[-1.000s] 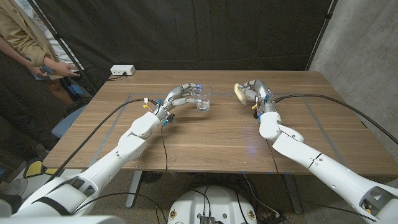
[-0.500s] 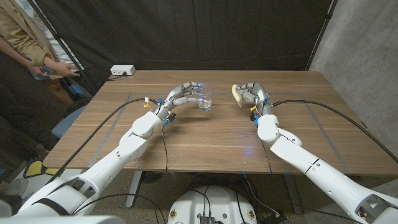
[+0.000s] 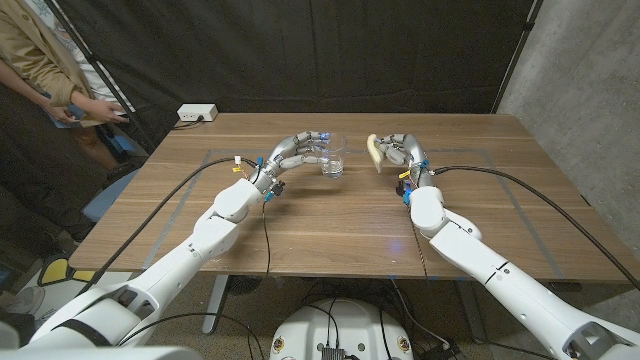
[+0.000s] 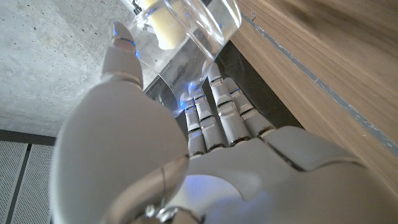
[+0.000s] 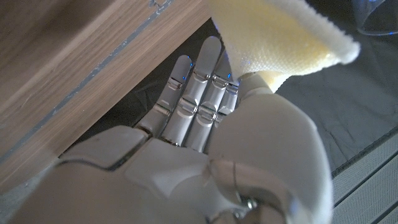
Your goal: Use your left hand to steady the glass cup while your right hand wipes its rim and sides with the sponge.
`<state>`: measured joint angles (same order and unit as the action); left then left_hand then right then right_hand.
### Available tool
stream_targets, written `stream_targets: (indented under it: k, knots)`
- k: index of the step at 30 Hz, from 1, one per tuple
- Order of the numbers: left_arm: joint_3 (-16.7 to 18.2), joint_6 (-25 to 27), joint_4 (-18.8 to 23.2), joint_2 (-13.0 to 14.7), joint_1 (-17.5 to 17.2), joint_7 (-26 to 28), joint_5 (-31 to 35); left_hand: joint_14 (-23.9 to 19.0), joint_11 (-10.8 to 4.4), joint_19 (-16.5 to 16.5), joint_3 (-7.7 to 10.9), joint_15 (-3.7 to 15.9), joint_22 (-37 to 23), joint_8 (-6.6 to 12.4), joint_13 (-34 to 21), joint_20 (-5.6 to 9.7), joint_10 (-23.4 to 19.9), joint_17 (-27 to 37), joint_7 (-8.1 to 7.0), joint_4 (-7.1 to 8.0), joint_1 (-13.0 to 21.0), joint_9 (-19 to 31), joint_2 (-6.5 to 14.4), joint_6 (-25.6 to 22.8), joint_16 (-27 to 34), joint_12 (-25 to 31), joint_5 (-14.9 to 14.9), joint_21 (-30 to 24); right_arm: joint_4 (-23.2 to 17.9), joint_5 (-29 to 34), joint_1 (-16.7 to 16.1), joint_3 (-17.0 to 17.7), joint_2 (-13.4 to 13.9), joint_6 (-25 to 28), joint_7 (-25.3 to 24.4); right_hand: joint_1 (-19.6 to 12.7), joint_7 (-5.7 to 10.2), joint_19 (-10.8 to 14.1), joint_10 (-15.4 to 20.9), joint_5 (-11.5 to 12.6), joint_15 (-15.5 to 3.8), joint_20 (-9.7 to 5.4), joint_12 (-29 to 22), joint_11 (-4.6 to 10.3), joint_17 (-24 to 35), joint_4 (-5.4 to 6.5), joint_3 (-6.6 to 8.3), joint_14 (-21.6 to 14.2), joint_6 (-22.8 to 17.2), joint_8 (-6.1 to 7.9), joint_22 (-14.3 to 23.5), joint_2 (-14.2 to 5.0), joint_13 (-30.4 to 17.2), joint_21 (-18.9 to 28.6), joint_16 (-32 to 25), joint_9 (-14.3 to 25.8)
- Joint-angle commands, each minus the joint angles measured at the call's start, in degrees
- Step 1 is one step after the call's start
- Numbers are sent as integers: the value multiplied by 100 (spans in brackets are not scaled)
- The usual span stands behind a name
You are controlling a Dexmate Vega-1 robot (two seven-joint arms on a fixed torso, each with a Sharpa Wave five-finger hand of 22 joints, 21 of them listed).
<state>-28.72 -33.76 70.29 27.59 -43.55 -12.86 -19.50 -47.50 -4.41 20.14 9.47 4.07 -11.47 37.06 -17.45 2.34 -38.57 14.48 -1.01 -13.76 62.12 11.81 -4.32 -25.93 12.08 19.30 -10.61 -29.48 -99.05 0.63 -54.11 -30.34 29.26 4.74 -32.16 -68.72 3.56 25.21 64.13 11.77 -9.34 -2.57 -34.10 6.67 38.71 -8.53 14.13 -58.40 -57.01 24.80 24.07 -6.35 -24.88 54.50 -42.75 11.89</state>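
Note:
A clear glass cup (image 3: 332,158) is held up above the wooden table (image 3: 340,220), a little left of centre toward the back. My left hand (image 3: 296,150) curls around its left side and holds it; the left wrist view shows the cup (image 4: 186,28) between thumb and fingers. My right hand (image 3: 398,152) holds a pale yellow sponge (image 3: 374,150) a short way to the right of the cup, clear of the glass. In the right wrist view the sponge (image 5: 280,37) is pinched between thumb and fingers, with the cup's rim (image 5: 379,18) at the corner.
A white power box (image 3: 197,114) sits at the table's back left corner. A person (image 3: 45,70) stands beyond the left edge, holding something. Black cables (image 3: 170,200) trail across the table along both arms. A black curtain hangs behind.
My right hand has carried the sponge leftward, closer to the cup. The left hand and cup have hardly moved.

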Motion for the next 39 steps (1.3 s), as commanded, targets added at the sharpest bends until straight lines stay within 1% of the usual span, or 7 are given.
stream_targets:
  k: [1, 10, 14, 19, 26, 31, 39]
  knots:
    - [-24, 36, 77, 22, -49, -41, -22, -244, -713, 10, 683, 902, 5, 817, -28, 496, -750, 32, -539, 636, 808, 19, 985, -1022, 27, 7, -25, -34, 145, -317, -126, 203, -377, -495, 152, -47, 105, -25, 50, 28, -395, -421, -28, 12, 38, -5, -20, -45, -188, 17, 20, -11, -31, 80, -17, 12]
    - [-43, 24, 73, 17, -49, -57, -4, -233, -711, 8, 705, 906, 6, 804, -38, 501, -760, 30, -547, 630, 806, -5, 972, -1010, 16, -4, -26, -45, 193, -398, -158, 306, -551, -755, 160, -68, 85, -34, 87, 30, -397, -416, -26, 7, 66, -9, -33, -82, -211, 18, 37, -4, -40, 175, -32, 28]
    - [-60, 16, 79, 11, -53, -71, 8, -231, -710, 6, 714, 907, 8, 812, -42, 508, -746, 27, -532, 608, 824, 0, 941, -1017, 11, -16, -25, -49, 54, -409, -203, 349, -587, -637, 172, -70, 90, -46, 101, 31, -397, -422, -26, 27, 77, -5, -42, -92, -208, 10, 44, -1, -46, 212, -36, 31]
    - [-77, 38, 102, 4, -58, -46, 44, -248, -710, -5, 728, 903, 9, 814, -46, 506, -747, 30, -542, 606, 829, 0, 939, -1015, 17, -24, -25, -51, -141, -252, -242, 327, -606, -452, 85, -76, 85, -49, 103, 32, -400, -418, -20, 22, 75, -6, -52, -99, -210, 6, 51, 5, -51, 252, -36, 35]
    - [-97, 75, 167, 3, -77, -24, 74, -260, -711, -8, 757, 909, 9, 822, -55, 502, -768, 32, -544, 594, 848, -3, 936, -1030, 20, -28, -27, -60, -505, -206, -349, 389, -763, -27, -67, -92, 73, -61, 112, 36, -406, -413, -11, 7, 66, -5, -72, -119, -207, 4, 63, 5, -61, 329, -41, 59]
    - [-96, 106, 238, 22, -99, 1, 89, -274, -710, -15, 777, 905, 9, 808, -62, 501, -786, 34, -526, 599, 845, -27, 942, -1025, 23, -29, -29, -66, -624, 13, -349, 313, -742, 17, -148, -106, 71, -68, 139, 39, -406, -420, -5, 1, 62, -6, -89, -142, -218, 3, 70, 10, -56, 386, -52, 68]
    - [-103, 133, 330, 39, -129, 29, 113, -273, -710, -15, 797, 900, 9, 808, -73, 501, -799, 34, -541, 605, 834, -32, 934, -1034, 17, -36, -30, -77, -757, 215, -325, 189, -702, 51, -274, -126, 71, -82, 152, 47, -405, -418, -8, -2, 77, -5, -103, -150, -216, -5, 78, 6, -88, 470, -59, 82]
